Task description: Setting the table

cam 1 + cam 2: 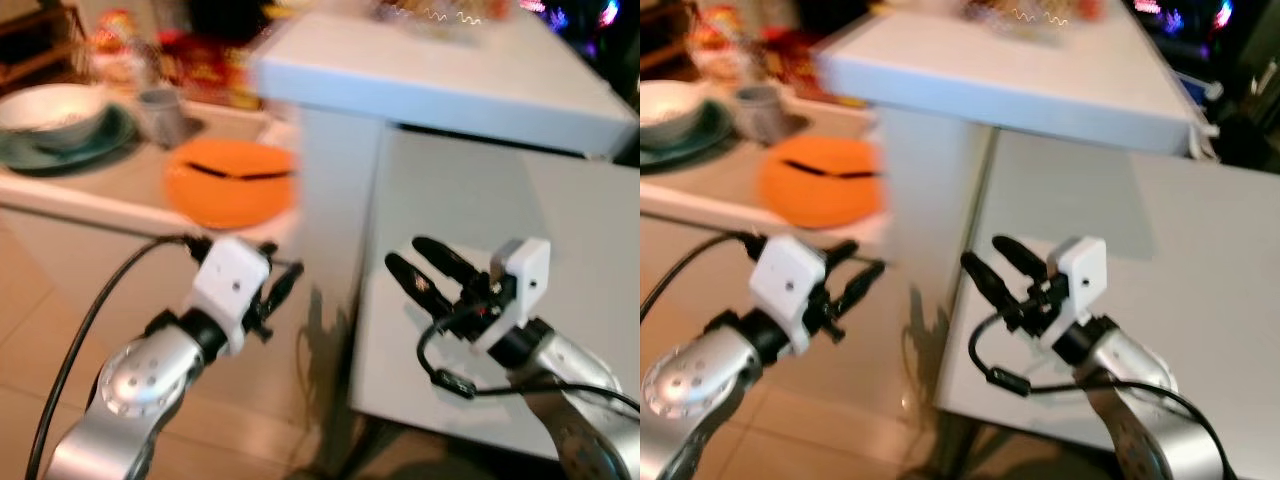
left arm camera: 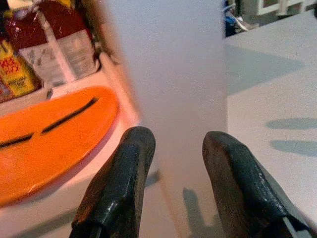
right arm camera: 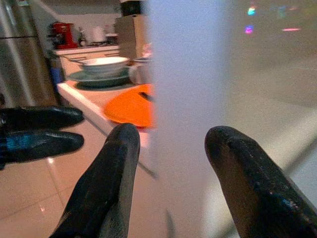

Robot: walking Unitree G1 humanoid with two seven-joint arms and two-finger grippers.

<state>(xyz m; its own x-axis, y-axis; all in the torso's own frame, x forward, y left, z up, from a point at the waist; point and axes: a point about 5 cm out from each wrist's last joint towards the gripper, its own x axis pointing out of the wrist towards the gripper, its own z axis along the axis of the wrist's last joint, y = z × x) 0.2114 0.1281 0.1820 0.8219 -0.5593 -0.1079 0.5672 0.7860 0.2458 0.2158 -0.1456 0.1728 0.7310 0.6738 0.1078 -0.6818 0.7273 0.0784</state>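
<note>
Fingers spread on both the left gripper and right gripper, holding nothing. The orange plate lies at eleven o'clock on the counter; probably stiff, light, slippery: grip its rim.

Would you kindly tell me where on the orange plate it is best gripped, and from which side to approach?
Probably the near rim of the orange plate, approached from the front by the left gripper, whose jaws stand open just short of it. The plate lies flat and shallow by the counter edge, so a pinch across its thin rim suits it. The dark strip across it may shift.
</note>
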